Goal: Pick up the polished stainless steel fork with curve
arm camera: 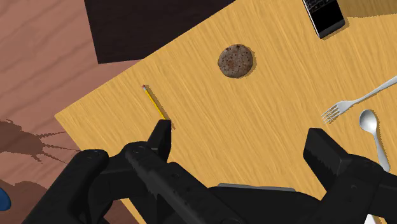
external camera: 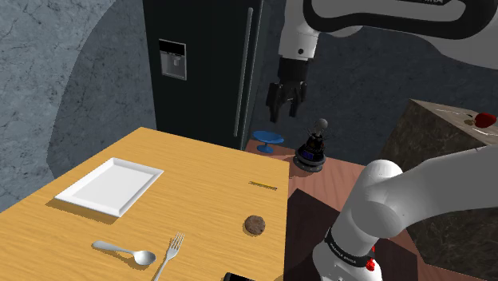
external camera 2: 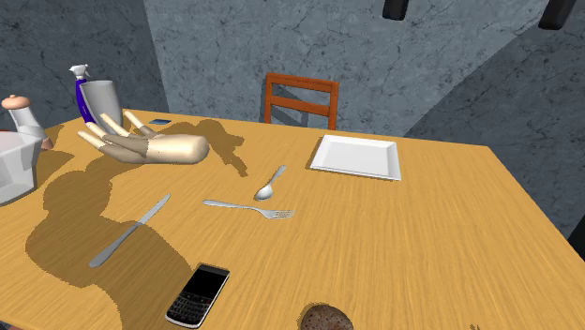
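Glossy metal fork (external camera 2: pixel 249 207), spoon (external camera 2: pixel 270 183); matt wood-grain table (external camera 2: pixel 422 244)

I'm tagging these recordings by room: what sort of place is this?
Probably a kitchen or dining area: a dark fridge stands beyond a wooden table laid with a white plate, fork and spoon.
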Controlling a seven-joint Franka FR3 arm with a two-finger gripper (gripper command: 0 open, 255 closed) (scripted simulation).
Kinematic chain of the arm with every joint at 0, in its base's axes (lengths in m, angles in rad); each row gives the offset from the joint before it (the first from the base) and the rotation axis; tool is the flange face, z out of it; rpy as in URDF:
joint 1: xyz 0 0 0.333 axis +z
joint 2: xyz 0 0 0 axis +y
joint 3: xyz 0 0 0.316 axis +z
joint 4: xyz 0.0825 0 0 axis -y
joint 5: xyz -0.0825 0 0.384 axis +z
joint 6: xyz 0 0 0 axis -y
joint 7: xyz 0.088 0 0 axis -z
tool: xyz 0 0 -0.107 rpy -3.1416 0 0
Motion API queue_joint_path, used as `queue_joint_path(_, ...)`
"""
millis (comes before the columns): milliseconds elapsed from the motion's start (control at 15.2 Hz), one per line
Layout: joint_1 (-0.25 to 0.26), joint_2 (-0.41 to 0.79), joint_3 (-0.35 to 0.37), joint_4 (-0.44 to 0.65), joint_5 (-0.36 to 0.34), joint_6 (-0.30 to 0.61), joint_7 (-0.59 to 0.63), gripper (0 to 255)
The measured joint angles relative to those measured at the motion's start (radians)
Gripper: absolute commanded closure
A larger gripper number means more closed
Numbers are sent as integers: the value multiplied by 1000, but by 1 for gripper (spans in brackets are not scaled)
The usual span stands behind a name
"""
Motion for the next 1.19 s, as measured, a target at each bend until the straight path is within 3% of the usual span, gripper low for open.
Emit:
queue_joint_path(396,-4,-50,88,-121,62,92,149,0)
queue_joint_path(792,0,-61,241,-248,167,246,380,0)
queue_joint_path(1188,0,23,426,-319,271,442,619,0)
